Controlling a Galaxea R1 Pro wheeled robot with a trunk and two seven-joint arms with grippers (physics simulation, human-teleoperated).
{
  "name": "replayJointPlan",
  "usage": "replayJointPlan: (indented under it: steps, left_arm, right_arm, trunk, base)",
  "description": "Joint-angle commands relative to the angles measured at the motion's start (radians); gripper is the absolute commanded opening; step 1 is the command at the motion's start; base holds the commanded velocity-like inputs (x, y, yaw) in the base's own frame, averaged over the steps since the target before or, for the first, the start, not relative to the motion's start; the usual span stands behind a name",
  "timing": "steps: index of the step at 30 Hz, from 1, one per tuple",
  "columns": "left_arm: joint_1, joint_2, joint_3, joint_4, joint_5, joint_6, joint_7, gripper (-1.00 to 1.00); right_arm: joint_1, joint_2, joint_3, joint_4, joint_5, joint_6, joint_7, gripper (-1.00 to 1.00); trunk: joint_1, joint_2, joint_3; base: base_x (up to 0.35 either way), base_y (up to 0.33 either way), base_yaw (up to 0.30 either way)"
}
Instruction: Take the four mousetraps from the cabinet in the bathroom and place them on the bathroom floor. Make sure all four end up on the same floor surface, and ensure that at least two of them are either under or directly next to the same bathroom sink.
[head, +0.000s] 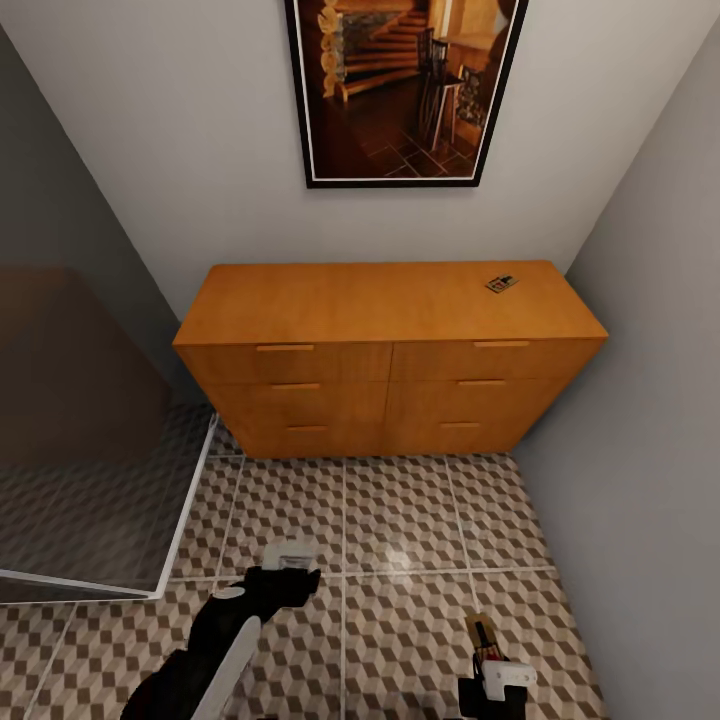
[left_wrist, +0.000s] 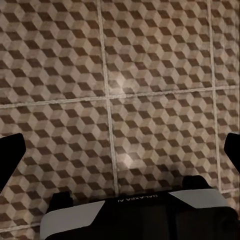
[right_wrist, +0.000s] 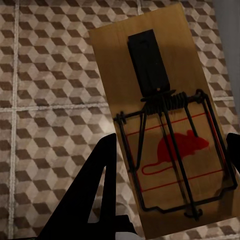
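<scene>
Mousetrap (right_wrist: 160, 120) sits clamped in my right claw (right_wrist: 170, 190), long axis running straight out, floor (right_wrist: 50, 100) directly beneath; left claw (left_wrist: 120, 150) gapes empty.

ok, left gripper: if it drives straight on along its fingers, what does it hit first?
The bathroom floor, most likely. The left wrist view looks along the open left gripper onto bare cube-pattern tiles, with nothing between the fingers. How far off the tiles are is unclear from here.
</scene>
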Motion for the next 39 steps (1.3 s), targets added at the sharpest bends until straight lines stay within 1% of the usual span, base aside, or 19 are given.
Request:
replayJointPlan:
  steps: [1, 3, 4, 7, 9, 11, 13, 14, 17, 19, 20, 21, 22, 23, 24, 27, 29, 36, 39]
  left_arm:
    - [-0.009, -0.006, 0.0, -0.016, 0.01, 0.025, 0.01, 1.0]
    - [-0.045, -0.024, 0.013, -0.046, 0.009, 0.087, 0.014, 1.0]
    - [-0.074, -0.034, 0.024, -0.058, 0.009, 0.126, 0.018, 1.0]
    - [-0.138, -0.052, 0.036, -0.07, 0.009, 0.193, 0.027, 1.0]
    - [-0.209, -0.07, 0.041, -0.073, 0.009, 0.238, 0.031, 1.0]
    - [-0.245, -0.079, 0.043, -0.072, 0.01, 0.254, 0.033, 1.0]
    - [-0.327, -0.092, 0.044, -0.061, 0.01, 0.275, 0.034, 1.0]
    - [-0.35, -0.095, 0.045, -0.054, 0.01, 0.279, 0.034, 1.0]
    - [-0.493, -0.105, 0.047, 0.025, 0.011, 0.29, 0.034, 1.0]
    - [-0.546, -0.111, 0.047, 0.062, 0.011, 0.291, 0.035, 1.0]
    - [-0.601, -0.117, 0.049, 0.107, 0.012, 0.292, 0.035, 1.0]
    - [-0.628, -0.12, 0.05, 0.132, 0.012, 0.292, 0.035, 1.0]
    - [-0.679, -0.126, 0.051, 0.183, 0.012, 0.293, 0.035, 1.0]
    - [-0.704, -0.13, 0.052, 0.208, 0.012, 0.293, 0.035, 1.0]
    - [-0.749, -0.137, 0.053, 0.253, 0.012, 0.293, 0.035, 1.0]
    - [-0.815, -0.146, 0.054, 0.3, 0.012, 0.294, 0.035, 1.0]
    - [-0.84, -0.15, 0.054, 0.301, 0.012, 0.294, 0.034, 1.0]
    - [-0.861, -0.143, 0.054, 0.266, 0.014, 0.306, 0.031, 1.0]
    - [-0.863, -0.123, 0.051, 0.212, 0.015, 0.31, 0.029, 1.0]
  right_arm:
    - [0.0, 0.0, 0.009, 0.001, -0.005, -0.002, -0.006, -1.0]
    - [0.0, 0.0, 0.009, 0.001, -0.005, -0.002, -0.006, -1.0]
    - [0.0, 0.0, 0.009, 0.001, -0.005, -0.002, -0.006, -1.0]
    - [0.0, 0.0, 0.009, 0.001, -0.005, -0.002, -0.006, -1.0]
    - [-0.001, 0.0, 0.009, 0.001, -0.005, -0.002, -0.005, -1.0]
    - [-0.001, 0.0, 0.009, 0.001, -0.005, -0.002, -0.005, -1.0]
    - [-0.001, 0.0, 0.009, 0.001, -0.005, -0.002, -0.005, -1.0]
    - [-0.001, 0.0, 0.009, 0.001, -0.005, -0.002, -0.005, -1.0]
    - [-0.001, 0.0, 0.01, 0.001, -0.005, -0.001, -0.005, -1.0]
    - [-0.001, 0.0, 0.01, 0.001, -0.005, -0.001, -0.005, -1.0]
    - [-0.001, 0.0, 0.01, 0.001, -0.005, -0.001, -0.005, -1.0]
    - [0.0, 0.0, 0.01, 0.001, -0.005, -0.001, -0.005, -1.0]
    - [-0.001, 0.0, 0.01, 0.001, -0.005, -0.001, -0.005, -1.0]
    - [-0.001, 0.0, 0.01, 0.001, -0.005, -0.001, -0.005, -1.0]
    - [-0.001, 0.0, 0.01, 0.001, -0.005, -0.001, -0.005, -1.0]
    - [-0.001, 0.0, 0.01, 0.001, -0.005, -0.001, -0.005, -1.0]
    - [-0.001, 0.0, 0.01, 0.001, -0.005, -0.001, -0.005, -1.0]
    - [0.0, 0.003, 0.01, -0.001, -0.005, -0.001, -0.005, -1.0]
    - [0.0, 0.004, 0.01, -0.001, -0.005, -0.001, -0.004, -1.0]
  trunk:
    - [0.001, -0.002, -0.001]
    - [0.001, -0.002, -0.001]
    - [0.001, -0.002, -0.001]
    - [0.001, -0.002, -0.001]
    - [0.001, -0.002, -0.001]
    - [0.001, -0.002, -0.001]
    - [0.001, -0.002, -0.001]
    - [0.001, -0.002, -0.001]
    - [0.001, -0.002, -0.001]
    - [0.001, -0.002, -0.001]
    - [0.001, -0.002, -0.001]
    - [0.001, -0.002, -0.001]
    - [0.001, -0.002, -0.001]
    - [0.001, -0.002, -0.001]
    - [0.001, -0.002, -0.001]
    - [0.001, -0.002, -0.001]
    - [0.001, -0.002, -0.001]
    - [0.001, -0.002, -0.001]
    - [0.001, -0.002, 0.0]
  base:
    - [0.0, 0.0, 0.0]
    - [0.0, 0.0, 0.0]
    - [0.0, 0.0, 0.0]
    - [0.0, 0.0, 0.0]
    - [0.0, 0.0, 0.0]
    - [0.0, 0.0, 0.0]
    - [0.0, 0.0, 0.0]
    - [0.0, 0.0, 0.0]
    - [0.0, 0.0, 0.0]
    - [0.0, 0.0, 0.0]
    - [0.0, 0.0, 0.0]
    - [0.0, 0.0, 0.0]
    - [0.0, 0.0, 0.0]
    - [0.0, 0.0, 0.0]
    - [0.0, 0.0, 0.0]
    - [0.0, 0.0, 0.0]
    - [0.0, 0.0, 0.0]
    - [0.0, 0.0, -0.003]
    - [0.0, 0.0, -0.119]
